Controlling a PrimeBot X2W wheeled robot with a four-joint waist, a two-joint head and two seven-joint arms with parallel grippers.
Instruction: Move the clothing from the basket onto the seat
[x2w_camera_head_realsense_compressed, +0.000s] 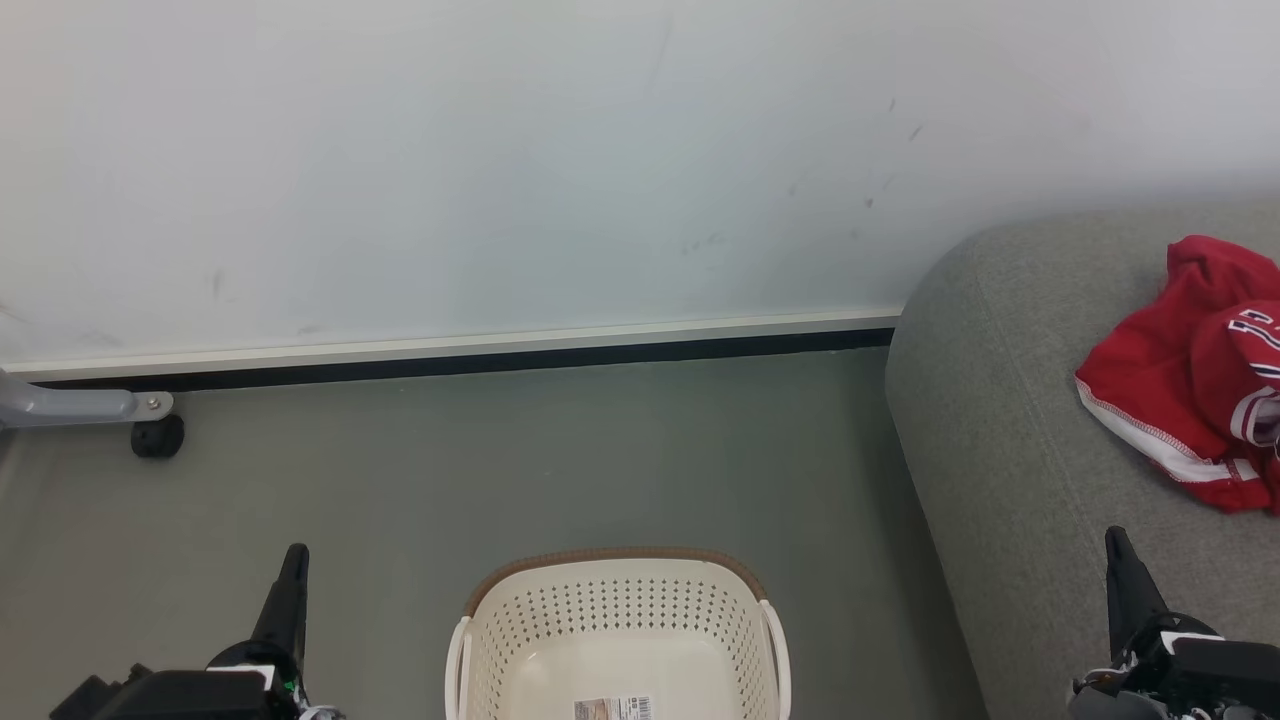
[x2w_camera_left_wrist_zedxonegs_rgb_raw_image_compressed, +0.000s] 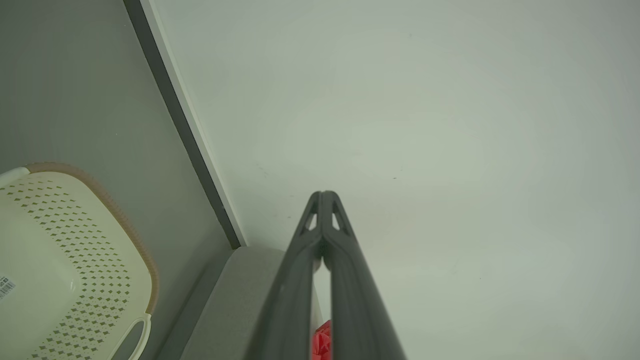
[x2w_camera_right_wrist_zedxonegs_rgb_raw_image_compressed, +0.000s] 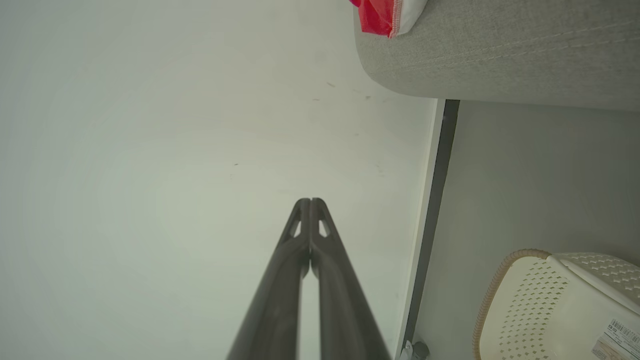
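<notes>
The red clothing (x2w_camera_head_realsense_compressed: 1190, 370) with white trim lies crumpled on the grey seat (x2w_camera_head_realsense_compressed: 1010, 420) at the right; a red edge of it (x2w_camera_right_wrist_zedxonegs_rgb_raw_image_compressed: 377, 15) also lies on the seat (x2w_camera_right_wrist_zedxonegs_rgb_raw_image_compressed: 500, 55) in the right wrist view. The cream basket (x2w_camera_head_realsense_compressed: 620, 630) with a brown rim stands on the floor at the bottom centre, with just a label sticker on its floor. My left gripper (x2w_camera_head_realsense_compressed: 295, 553) is shut and holds nothing, to the basket's left. My right gripper (x2w_camera_head_realsense_compressed: 1115, 537) is shut and holds nothing, over the seat's front. Both wrist views show the fingertips pressed together (x2w_camera_left_wrist_zedxonegs_rgb_raw_image_compressed: 324, 195) (x2w_camera_right_wrist_zedxonegs_rgb_raw_image_compressed: 310, 201).
A pale wall (x2w_camera_head_realsense_compressed: 500, 170) with a white and black skirting runs behind the grey floor (x2w_camera_head_realsense_compressed: 560, 460). A grey metal leg with a black castor (x2w_camera_head_realsense_compressed: 157, 436) stands at the far left by the wall.
</notes>
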